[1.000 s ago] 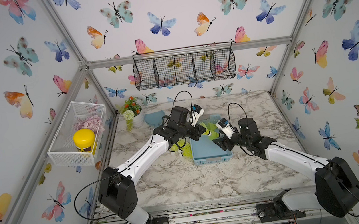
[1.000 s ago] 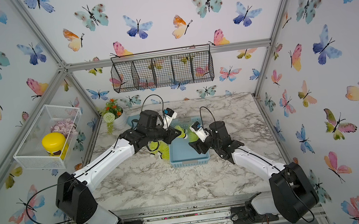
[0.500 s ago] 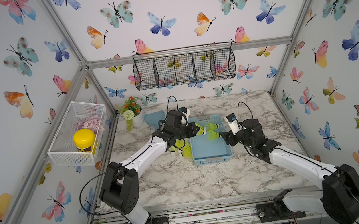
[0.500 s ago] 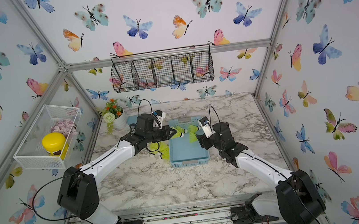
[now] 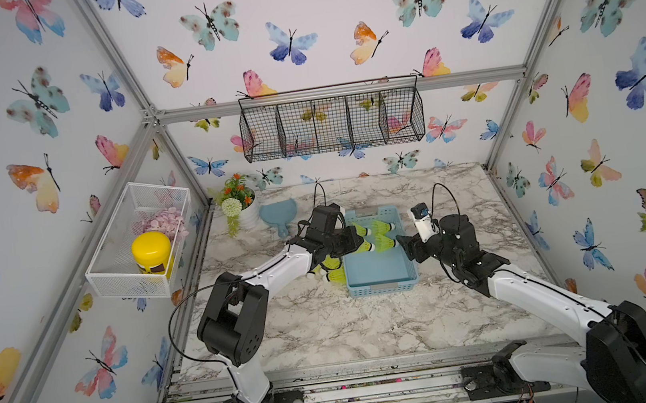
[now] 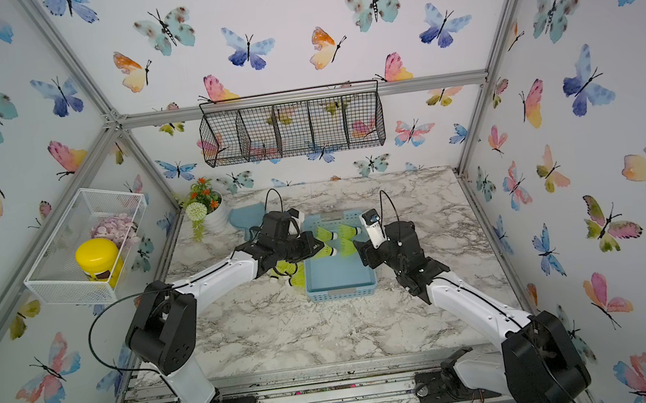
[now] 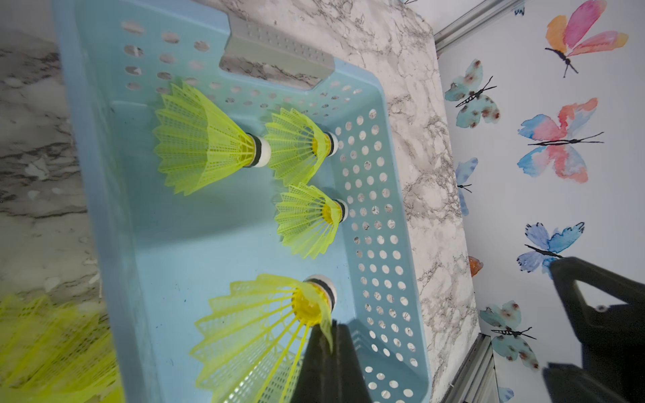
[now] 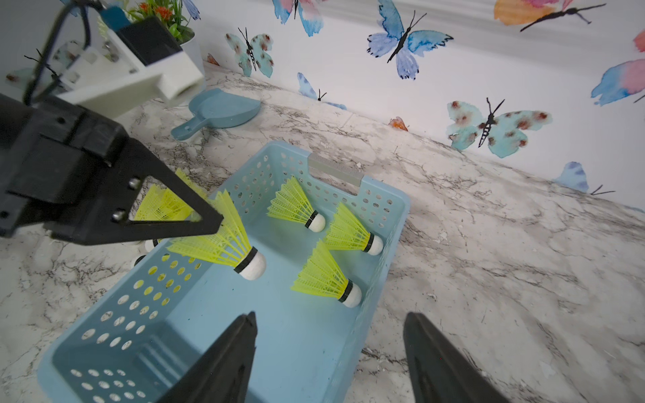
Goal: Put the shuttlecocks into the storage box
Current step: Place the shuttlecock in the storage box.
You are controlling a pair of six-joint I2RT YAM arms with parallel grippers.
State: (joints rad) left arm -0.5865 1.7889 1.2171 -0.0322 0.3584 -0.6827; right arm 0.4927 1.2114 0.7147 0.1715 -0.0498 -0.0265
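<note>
Right wrist: storage box [image 8: 300, 343] floor seemingly bare nearside of shuttlecocks [image 8: 321, 275]

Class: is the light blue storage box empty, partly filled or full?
Partly filled: three shuttlecocks lie at one end of the storage box; most of its floor is bare.

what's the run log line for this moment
left gripper: shut on shuttlecock over storage box | right gripper: open, empty | in box: three shuttlecocks | on table: more shuttlecocks
</note>
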